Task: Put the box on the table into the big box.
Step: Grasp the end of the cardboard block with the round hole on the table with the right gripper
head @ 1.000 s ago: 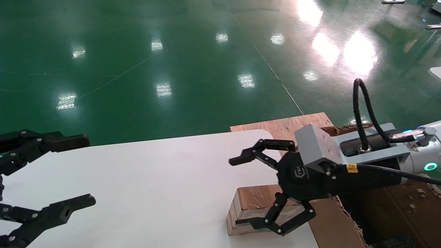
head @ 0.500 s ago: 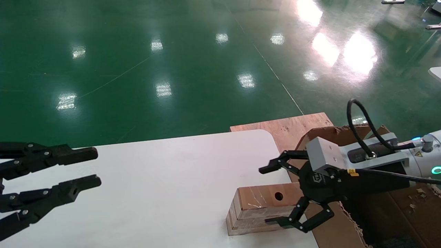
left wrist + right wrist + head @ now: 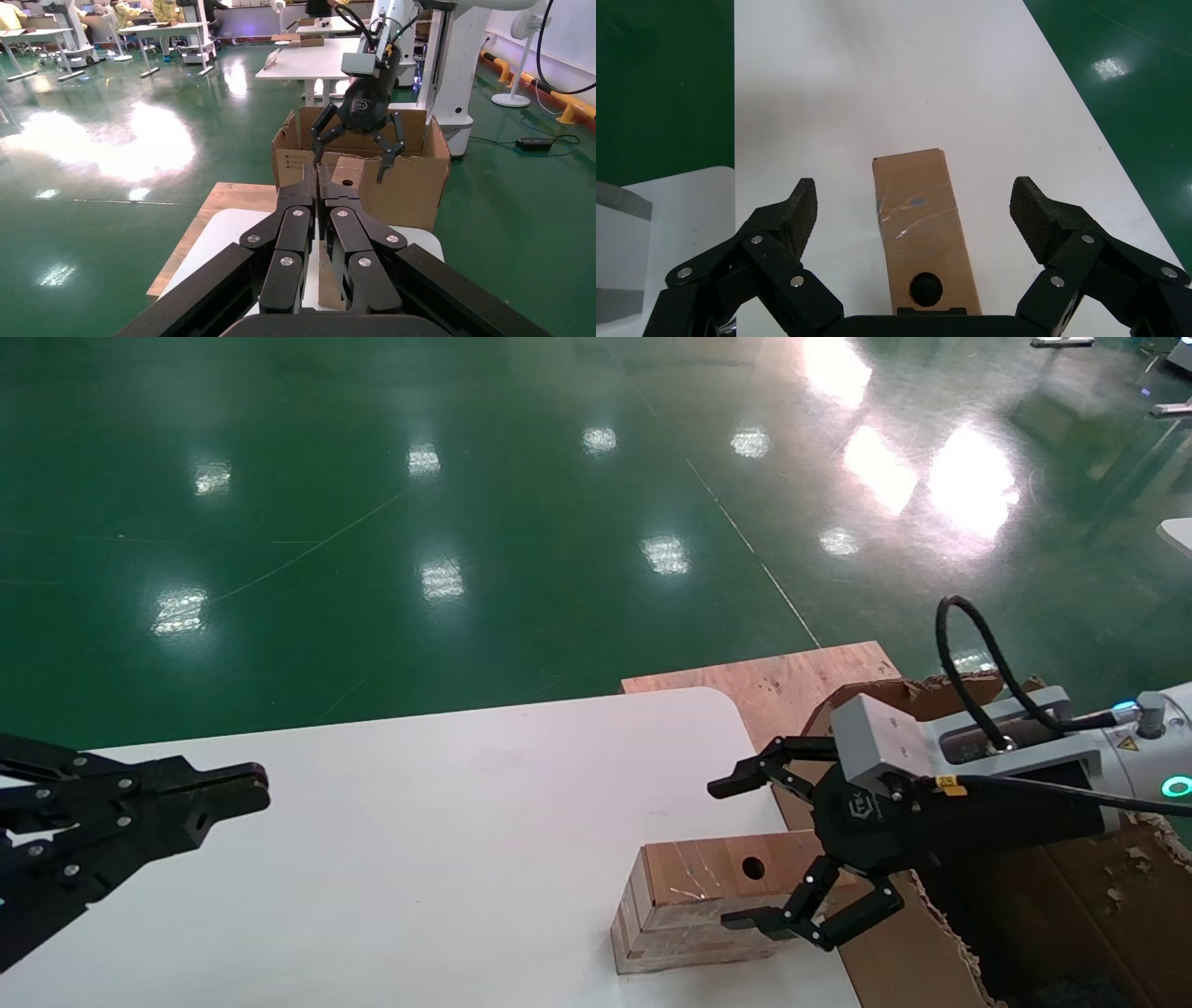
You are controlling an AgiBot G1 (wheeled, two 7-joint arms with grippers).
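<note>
Left gripper (image 3: 237, 784): I am seeing it hovering over the counter (image 3: 419, 840), fingers clenched on nothing. Box (image 3: 708, 905): lying at the counter's right edge. Right gripper (image 3: 745, 850): hovering over the box, fingers spread. Big box (image 3: 1071, 896): standing beside the counter.

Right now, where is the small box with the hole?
In the head view the box lies flat on the table at its near right edge, beside the big box, between the right gripper's open fingers.

A large industrial robot-testing hall: a glossy green painted floor (image 3: 372, 523) reflecting ceiling lights fills the upper frame, and the left wrist view shows rows of white work tables (image 3: 320, 60) and seated workers at upper left.
</note>
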